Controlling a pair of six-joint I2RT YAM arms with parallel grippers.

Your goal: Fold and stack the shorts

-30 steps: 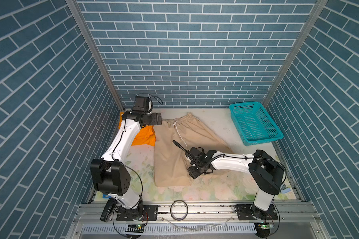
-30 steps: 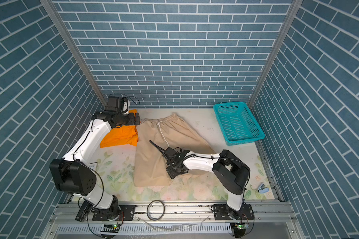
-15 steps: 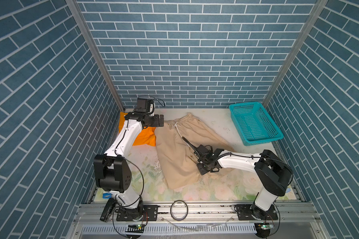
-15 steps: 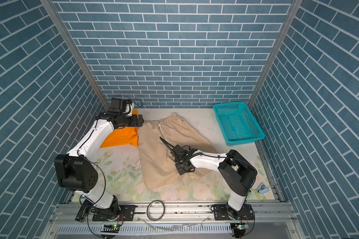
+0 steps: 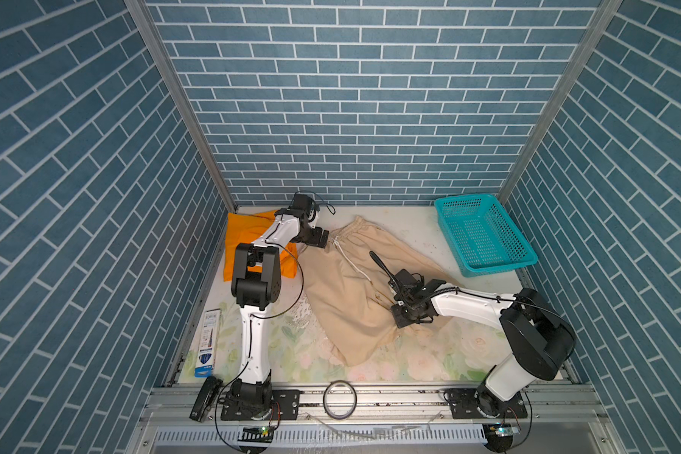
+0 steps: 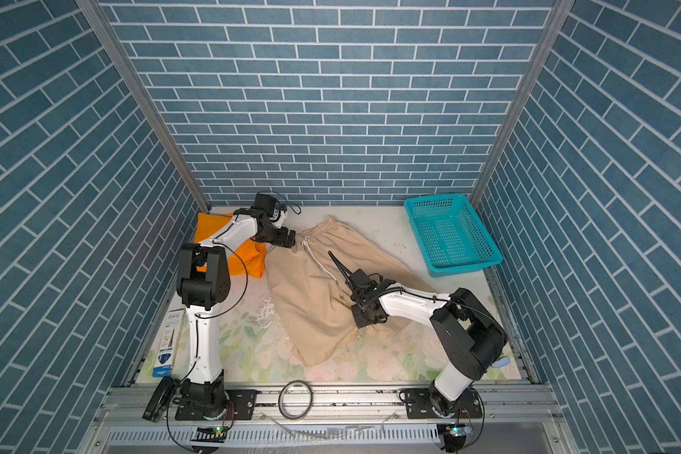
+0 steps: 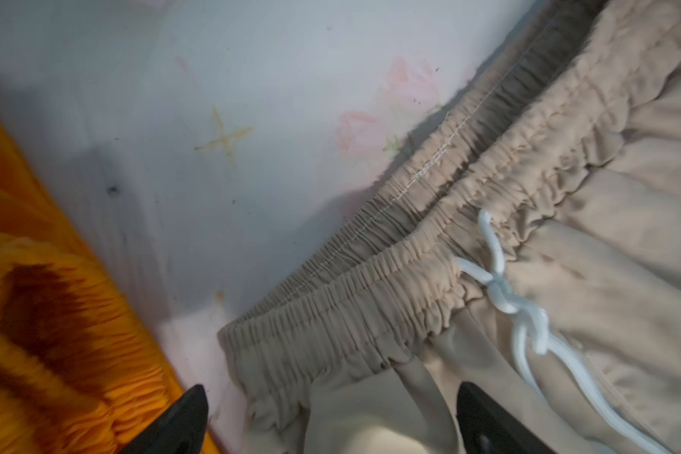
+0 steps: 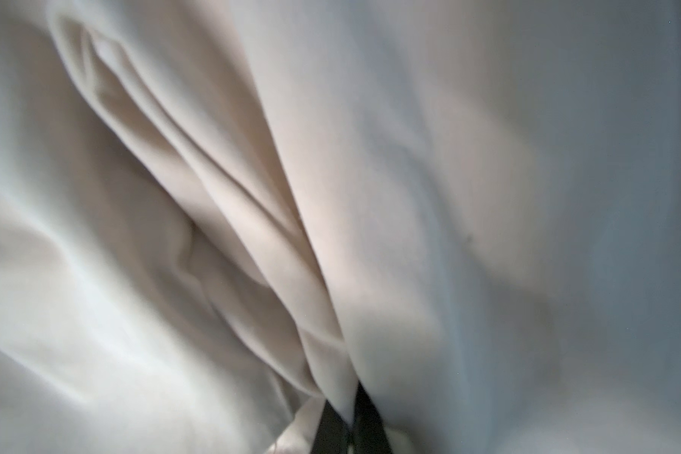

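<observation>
Seemingly a robotics lab cell: brick-print wall panels (image 5: 350, 98) on aluminium framing (image 5: 172, 84), floral tabletop (image 5: 429, 361).

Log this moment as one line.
left end effector: open, at waistband of beige shorts | right end effector: shut on beige shorts | orange shorts: unheld

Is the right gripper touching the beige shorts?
Touching. The right wrist view shows the right gripper shut on a fold of the beige shorts.

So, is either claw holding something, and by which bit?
The right gripper pinches a fold of the beige shorts, leg end; the left gripper is open, empty.
</observation>
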